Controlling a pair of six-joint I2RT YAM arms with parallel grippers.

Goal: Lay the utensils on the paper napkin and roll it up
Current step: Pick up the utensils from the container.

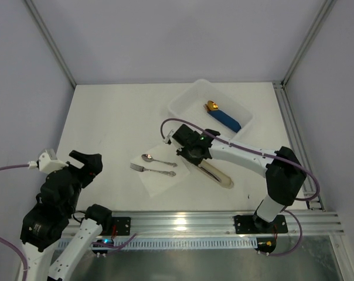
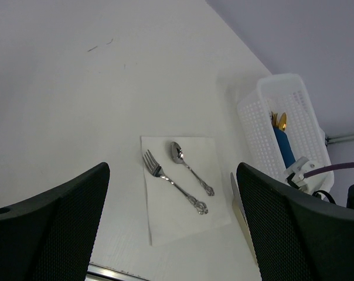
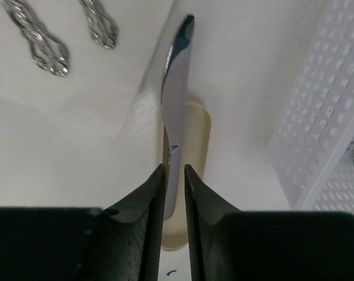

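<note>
From above, I am seeing the paper napkin (image 1: 156, 182) lying by the near edge of the counter (image 1: 106, 117), carrying the fork (image 1: 152, 170) and spoon (image 1: 159, 161). My left fingers (image 1: 83, 158) are hanging released near the left corner. Through the left wrist, they are gaping wide, framing the napkin. Through the right wrist, my right fingers (image 3: 147, 216) are slightly open above the knife (image 3: 176, 99) on the beige sleeve (image 3: 199, 134), just beside the napkin.

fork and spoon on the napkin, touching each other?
Apart. The left wrist view shows white napkin between the fork and the spoon along their whole length.
</note>
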